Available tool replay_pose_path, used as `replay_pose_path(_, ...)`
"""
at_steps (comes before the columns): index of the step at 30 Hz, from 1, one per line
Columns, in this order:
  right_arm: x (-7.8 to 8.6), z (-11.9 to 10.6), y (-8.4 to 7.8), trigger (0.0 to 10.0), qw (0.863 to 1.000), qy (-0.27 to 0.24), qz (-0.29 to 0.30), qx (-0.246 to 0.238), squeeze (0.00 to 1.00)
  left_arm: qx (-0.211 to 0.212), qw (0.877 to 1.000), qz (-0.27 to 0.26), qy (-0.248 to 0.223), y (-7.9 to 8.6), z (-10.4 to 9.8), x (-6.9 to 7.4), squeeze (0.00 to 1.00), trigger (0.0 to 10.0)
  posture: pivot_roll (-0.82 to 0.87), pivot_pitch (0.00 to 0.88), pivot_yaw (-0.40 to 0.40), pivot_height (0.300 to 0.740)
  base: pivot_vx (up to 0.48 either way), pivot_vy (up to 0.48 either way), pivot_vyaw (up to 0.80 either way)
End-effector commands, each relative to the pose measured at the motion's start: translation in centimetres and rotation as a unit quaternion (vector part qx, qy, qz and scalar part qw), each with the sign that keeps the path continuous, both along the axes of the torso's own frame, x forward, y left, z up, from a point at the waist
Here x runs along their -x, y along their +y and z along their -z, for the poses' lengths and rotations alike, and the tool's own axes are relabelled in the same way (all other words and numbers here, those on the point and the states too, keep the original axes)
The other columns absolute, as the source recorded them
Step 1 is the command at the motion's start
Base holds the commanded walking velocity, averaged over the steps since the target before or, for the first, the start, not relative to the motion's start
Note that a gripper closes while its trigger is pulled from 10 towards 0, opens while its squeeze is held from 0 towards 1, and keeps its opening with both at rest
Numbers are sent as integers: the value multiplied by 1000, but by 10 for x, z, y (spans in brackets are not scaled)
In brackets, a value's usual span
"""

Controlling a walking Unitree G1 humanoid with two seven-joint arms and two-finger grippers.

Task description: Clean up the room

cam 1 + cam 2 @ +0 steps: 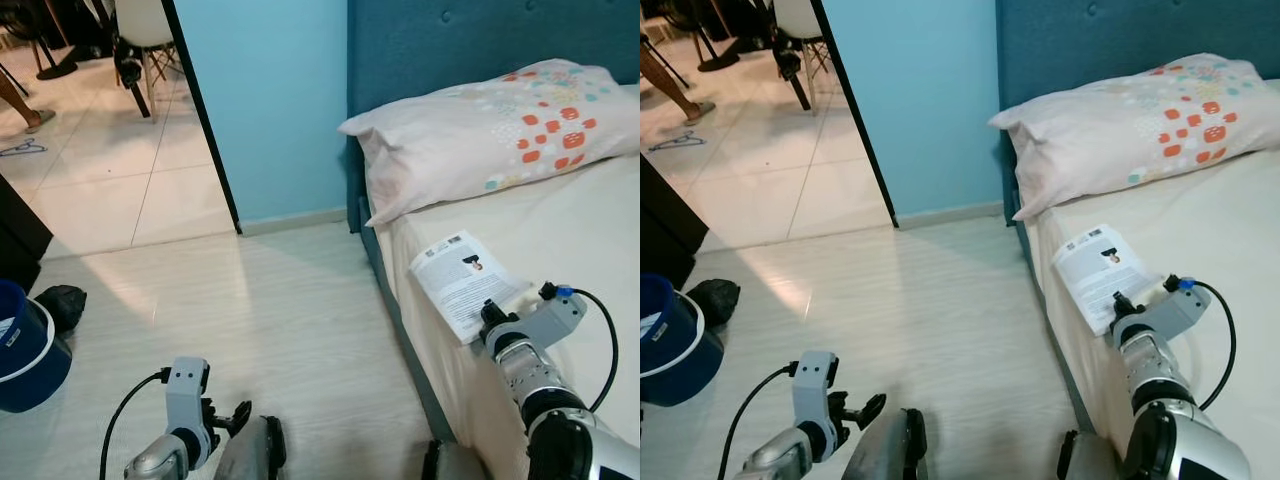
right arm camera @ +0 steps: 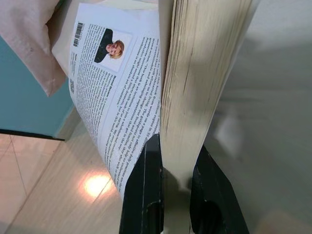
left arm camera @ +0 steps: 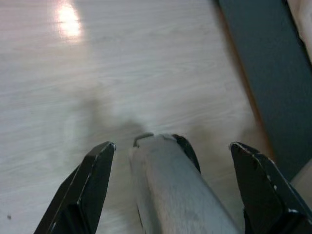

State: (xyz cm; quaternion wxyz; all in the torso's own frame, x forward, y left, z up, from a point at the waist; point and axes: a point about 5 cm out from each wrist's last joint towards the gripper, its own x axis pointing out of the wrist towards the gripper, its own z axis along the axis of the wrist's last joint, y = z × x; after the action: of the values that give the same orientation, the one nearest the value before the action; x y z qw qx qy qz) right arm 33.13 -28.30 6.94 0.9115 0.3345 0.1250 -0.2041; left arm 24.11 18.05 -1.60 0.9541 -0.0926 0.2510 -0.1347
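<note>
A paperback book [image 1: 462,280] lies on the cream bed [image 1: 590,230] at its near edge, white back cover up, showing print and a small photo. My right gripper [image 1: 492,318] is at the book's near end. In the right wrist view its black fingers [image 2: 141,190] are shut on the book's page block [image 2: 195,73], with the cover [image 2: 117,97] splayed to one side. My left gripper [image 1: 225,420] hangs low over the pale wooden floor, open and holding nothing. The grey part of my own leg [image 3: 170,190] sits between its fingers.
A patterned pillow [image 1: 490,130] rests against the teal headboard. A blue container [image 1: 25,350] and a dark bundle [image 1: 60,305] sit on the floor at the left. Past the doorway are tiled floor, chair legs [image 1: 140,60] and a person's foot [image 1: 20,105].
</note>
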Motion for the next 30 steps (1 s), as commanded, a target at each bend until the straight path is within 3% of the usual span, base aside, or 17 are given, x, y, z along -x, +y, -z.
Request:
replay_pose_path(1, 9, 10, -6, 10000, 999, 29, 30, 0, 0, -3, 1000, -4, 16, 4, 4, 8, 0, 10000, 244, 191, 76, 570, 0, 0, 0)
replay_pose_path(9, 4, -4, -16, 10000, 997, -14, 68, -22, 0, -5, 1000, 5, 15, 5, 1, 16, 0, 10000, 271, 223, 98, 570, 0, 0, 0)
replay_pose_path(13, -3, -34, -39, 10000, 990, -69, 115, -38, 0, -9, 1000, 16, 8, 8, -11, 27, 0, 10000, 301, 268, 120, 570, 0, 0, 0)
replay_pose_path(19, -6, -53, -50, 10000, 987, -92, 124, -32, 0, -7, 1000, 21, 2, 7, -22, 33, 0, 10000, 325, 322, 142, 570, 0, 0, 0)
replay_pose_path(30, -18, -71, -46, 10000, 988, -115, 101, -25, 0, -5, 999, 32, -4, 5, -47, 46, 0, 10000, 360, 392, 155, 570, 0, 0, 0)
